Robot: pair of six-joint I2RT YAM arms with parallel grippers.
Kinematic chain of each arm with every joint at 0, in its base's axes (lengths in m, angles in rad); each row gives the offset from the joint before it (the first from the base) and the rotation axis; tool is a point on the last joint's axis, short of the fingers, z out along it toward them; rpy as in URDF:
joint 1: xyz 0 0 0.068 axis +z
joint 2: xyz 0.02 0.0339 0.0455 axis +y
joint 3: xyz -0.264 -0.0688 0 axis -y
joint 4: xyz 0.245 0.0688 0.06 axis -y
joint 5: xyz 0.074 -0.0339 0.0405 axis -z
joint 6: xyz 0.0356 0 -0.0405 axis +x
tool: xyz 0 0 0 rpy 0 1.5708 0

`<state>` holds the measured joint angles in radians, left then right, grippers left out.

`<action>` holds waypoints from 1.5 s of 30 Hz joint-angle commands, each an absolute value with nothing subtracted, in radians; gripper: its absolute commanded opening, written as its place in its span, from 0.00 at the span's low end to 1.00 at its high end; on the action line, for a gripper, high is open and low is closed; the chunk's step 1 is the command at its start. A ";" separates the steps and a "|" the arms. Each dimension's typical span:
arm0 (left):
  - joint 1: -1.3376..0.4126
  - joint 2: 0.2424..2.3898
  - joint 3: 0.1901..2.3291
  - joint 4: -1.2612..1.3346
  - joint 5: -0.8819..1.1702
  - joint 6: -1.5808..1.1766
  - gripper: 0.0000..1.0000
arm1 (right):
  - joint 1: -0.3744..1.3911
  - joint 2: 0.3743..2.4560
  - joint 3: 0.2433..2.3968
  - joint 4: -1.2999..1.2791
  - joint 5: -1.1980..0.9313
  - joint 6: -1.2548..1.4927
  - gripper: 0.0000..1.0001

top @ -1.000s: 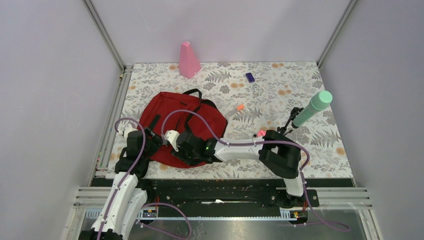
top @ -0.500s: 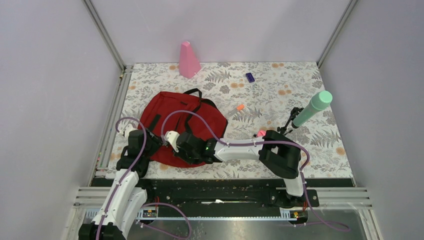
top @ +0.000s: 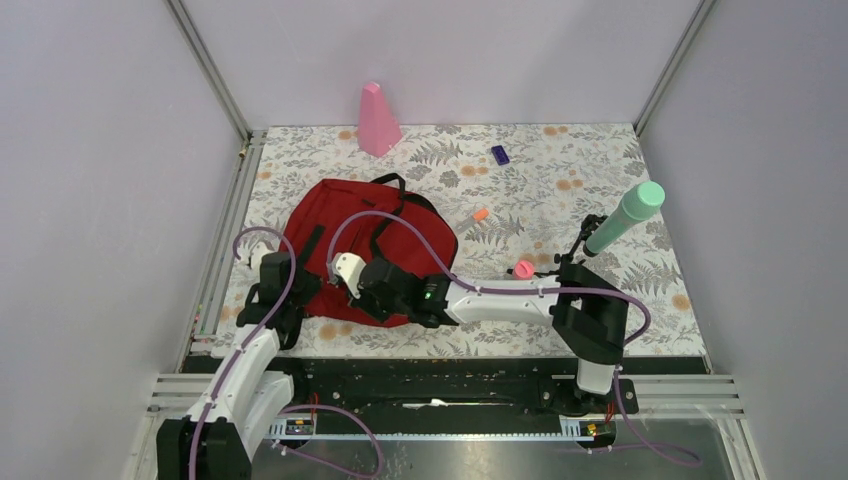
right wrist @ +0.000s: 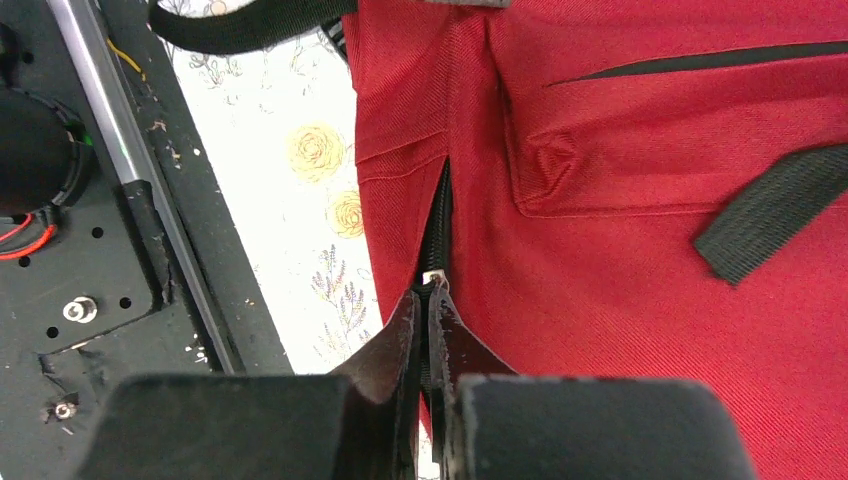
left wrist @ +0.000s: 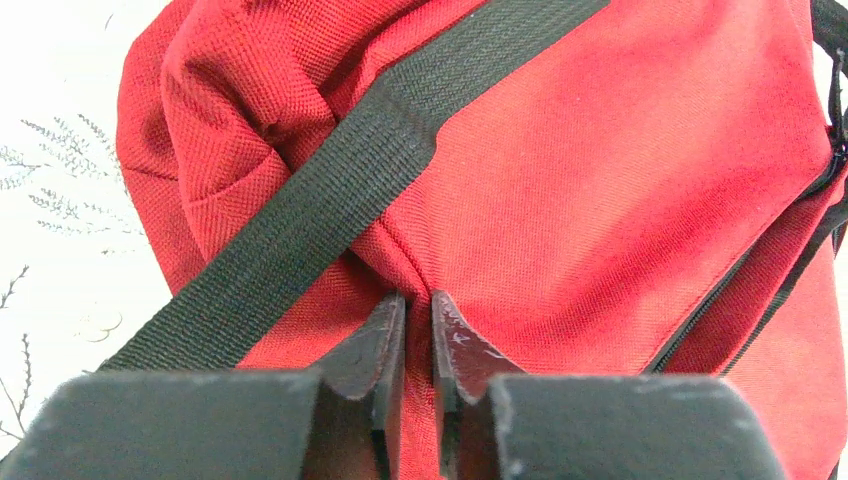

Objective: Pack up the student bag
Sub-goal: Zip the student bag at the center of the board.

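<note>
The student bag (top: 320, 210) is a dark red backpack lying flat on the left of the floral table. Both grippers meet at its near-left edge. My left gripper (top: 298, 288) (left wrist: 418, 300) is shut on a pinched fold of the bag's red fabric (left wrist: 600, 180), just right of a black strap (left wrist: 330, 190). My right gripper (top: 335, 285) (right wrist: 428, 298) is shut on the black zipper pull (right wrist: 432, 281), at the end of the bag's zipper line (right wrist: 438, 220). The zipper looks closed above the pull.
A pink cone (top: 378, 120) stands at the back. A small purple object (top: 500, 154), an orange-tipped pen (top: 478, 215) and a pink cap (top: 523, 268) lie right of the bag. A green bottle (top: 627, 215) rests at the far right. The black base rail (right wrist: 150, 220) runs along the near edge.
Both grippers have closed, the left on the bag's fabric and the right on the zipper pull. The right arm and the bag have shifted slightly toward the back right.
</note>
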<state>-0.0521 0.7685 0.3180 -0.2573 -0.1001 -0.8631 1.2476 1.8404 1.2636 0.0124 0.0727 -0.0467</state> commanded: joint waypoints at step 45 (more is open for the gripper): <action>0.121 0.858 0.465 -0.126 -0.151 -0.870 0.00 | 1.256 1.560 1.111 -0.261 0.398 -0.071 0.00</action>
